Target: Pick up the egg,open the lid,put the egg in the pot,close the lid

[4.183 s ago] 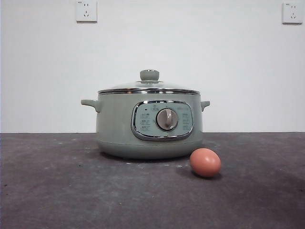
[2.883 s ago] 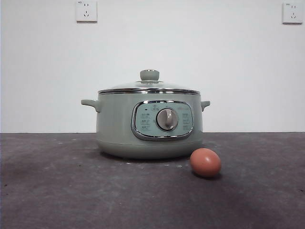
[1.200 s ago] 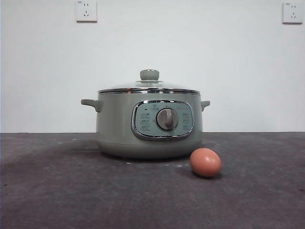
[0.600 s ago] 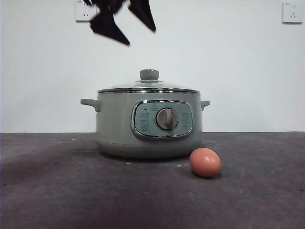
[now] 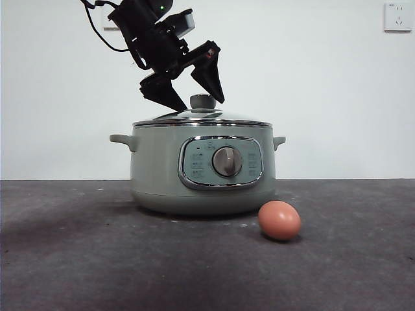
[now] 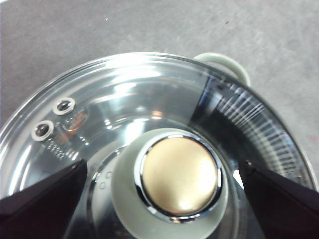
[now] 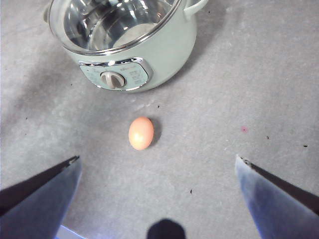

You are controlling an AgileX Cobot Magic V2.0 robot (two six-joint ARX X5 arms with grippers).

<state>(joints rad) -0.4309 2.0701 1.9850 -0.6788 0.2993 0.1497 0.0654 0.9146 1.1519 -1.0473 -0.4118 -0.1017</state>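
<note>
- A dark grey table point(image 5: 97, 259) runs back to a plain white wall point(image 5: 324, 97) with a socket point(image 5: 397, 17) near the top corner.
- The pot point(image 5: 162, 175) stands upright with the lid point(image 6: 124, 94) seated on it.
- The left gripper point(image 5: 192, 94) hangs over the lid, jaws spread wide to either side of the knob point(image 6: 177, 177), gripping nothing.
- The egg point(image 5: 279, 220) lies on the table just in front of the pot, apart from it.
- The right gripper point(image 7: 157, 199) hovers high over the table, off to the side of the egg, jaws wide apart and empty.
</note>
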